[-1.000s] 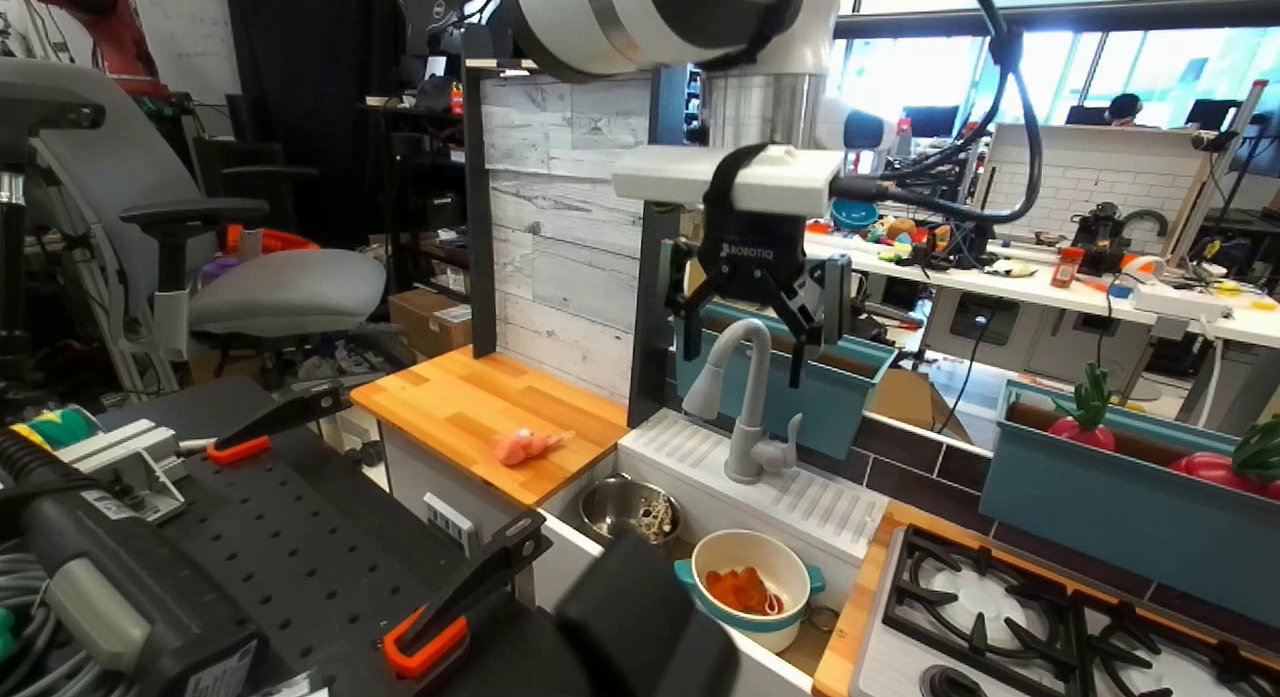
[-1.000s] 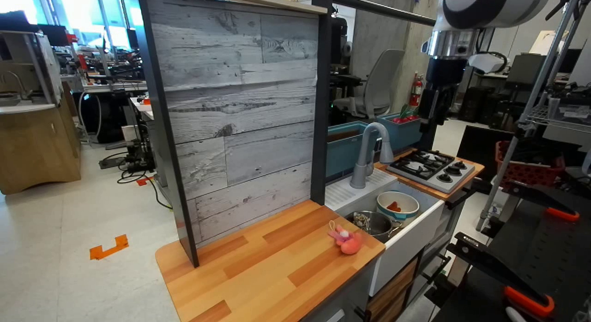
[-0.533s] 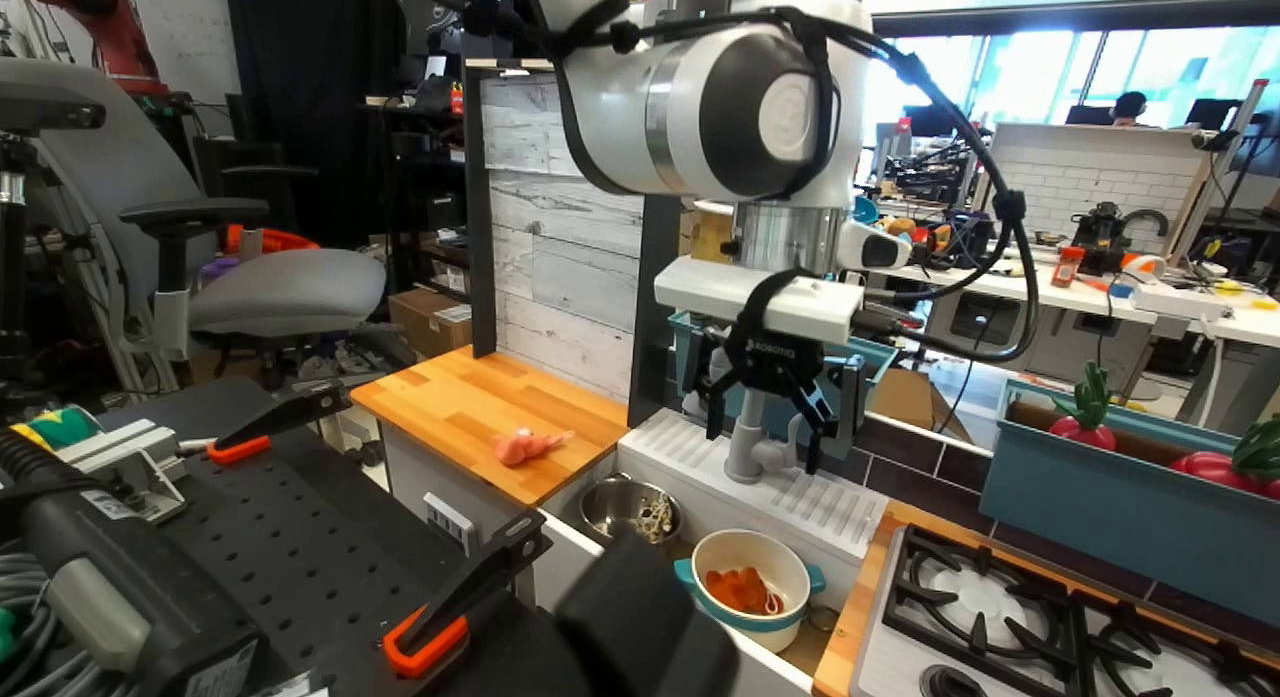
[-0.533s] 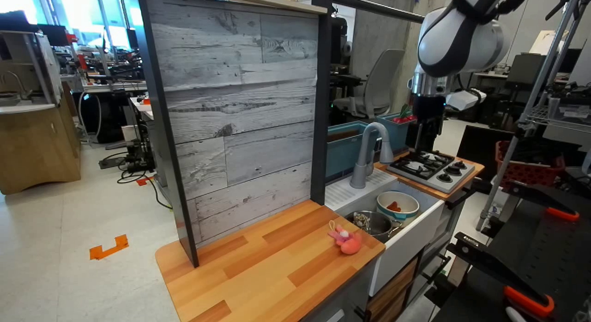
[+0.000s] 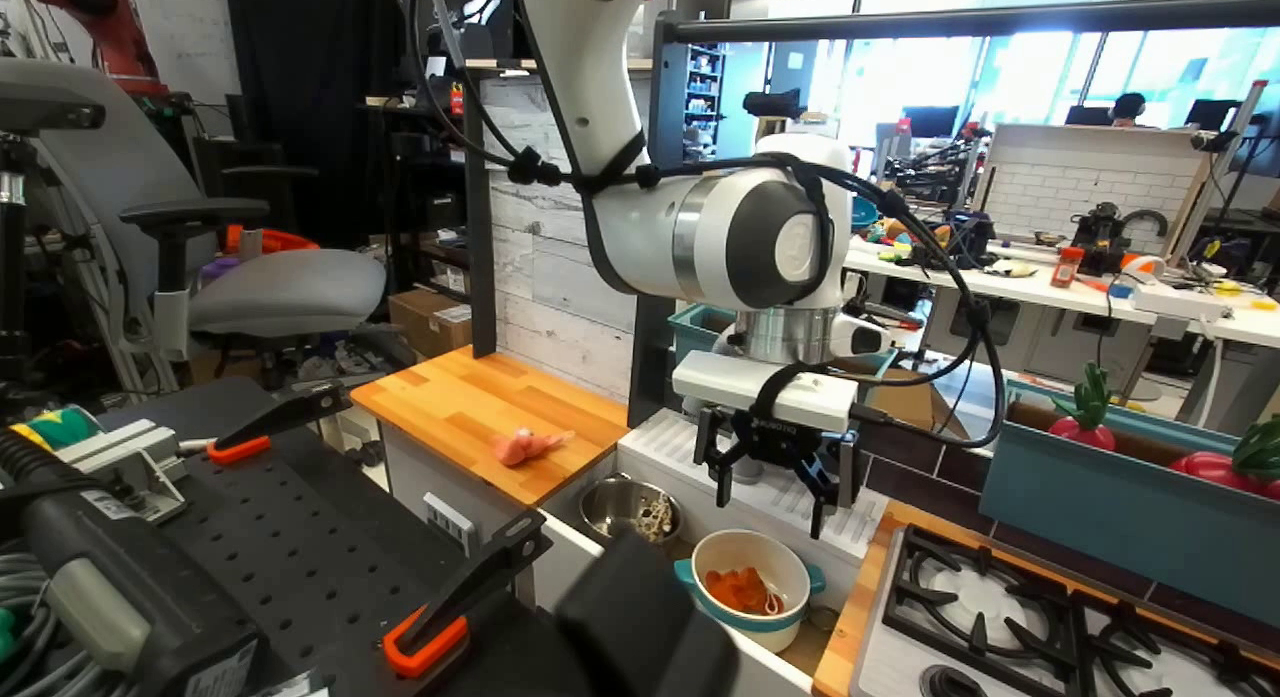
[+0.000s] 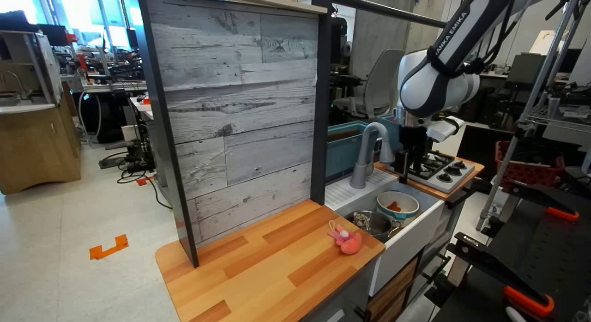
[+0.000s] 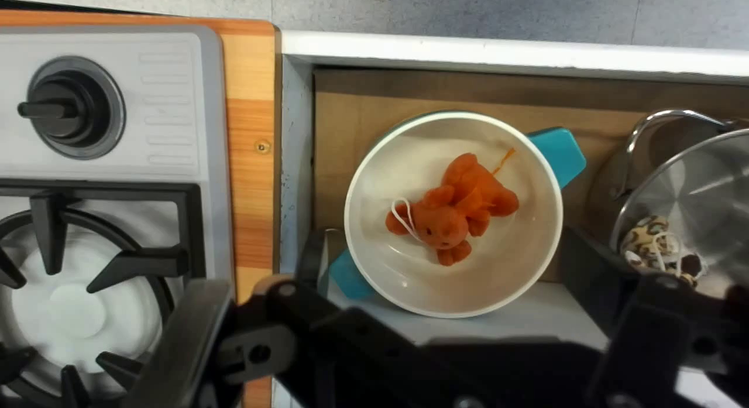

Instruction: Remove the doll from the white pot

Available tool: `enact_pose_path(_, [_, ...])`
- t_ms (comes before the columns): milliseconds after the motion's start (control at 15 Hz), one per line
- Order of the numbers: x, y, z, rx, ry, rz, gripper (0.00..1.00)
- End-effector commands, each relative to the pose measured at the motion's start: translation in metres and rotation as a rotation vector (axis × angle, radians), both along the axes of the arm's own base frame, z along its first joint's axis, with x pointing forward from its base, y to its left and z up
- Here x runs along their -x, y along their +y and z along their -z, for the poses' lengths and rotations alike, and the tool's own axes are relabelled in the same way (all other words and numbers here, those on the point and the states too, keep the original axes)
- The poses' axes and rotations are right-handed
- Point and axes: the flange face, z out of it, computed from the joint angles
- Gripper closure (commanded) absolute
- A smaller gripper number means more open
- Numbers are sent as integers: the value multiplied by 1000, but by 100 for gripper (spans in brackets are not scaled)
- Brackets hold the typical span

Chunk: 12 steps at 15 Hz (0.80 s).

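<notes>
The doll (image 7: pixel 447 223), an orange-red soft toy with a white loop, lies in the white pot (image 7: pixel 515 261). The pot has teal handles and stands in the sink. In both exterior views the doll (image 5: pixel 738 589) (image 6: pixel 393 206) shows inside the pot (image 5: pixel 745 549) (image 6: pixel 407 203). My gripper (image 5: pixel 770 510) is open and empty, pointing down. It hangs above and behind the pot, near the ribbed sink ledge. It also shows in an exterior view (image 6: pixel 408 174). In the wrist view its open fingers (image 7: pixel 447 261) stand either side of the pot's lower part, apart from the doll.
A steel pot (image 7: pixel 714 185) with a spotted toy stands beside the white pot. The sink's white front wall (image 7: pixel 503 48) and the stove (image 7: pixel 193 109) border it. The grey faucet (image 6: pixel 369 146) rises behind. A pink toy (image 6: pixel 349 243) lies on the wooden counter (image 6: pixel 258 266).
My gripper has come down from above the faucet to lower, near the sink ledge behind the white pot. It stays open. The doll and pots have not moved.
</notes>
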Motion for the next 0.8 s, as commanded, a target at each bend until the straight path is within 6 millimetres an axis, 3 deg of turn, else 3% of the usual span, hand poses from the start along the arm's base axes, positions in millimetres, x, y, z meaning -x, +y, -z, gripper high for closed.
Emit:
enact_pose_path(0, [-22, 13, 17, 39, 15, -54, 0])
enact_pose_path(333, [-27, 20, 32, 65, 61, -156, 0])
enact_pose_path(733, [-11, 36, 60, 97, 141, -299, 0])
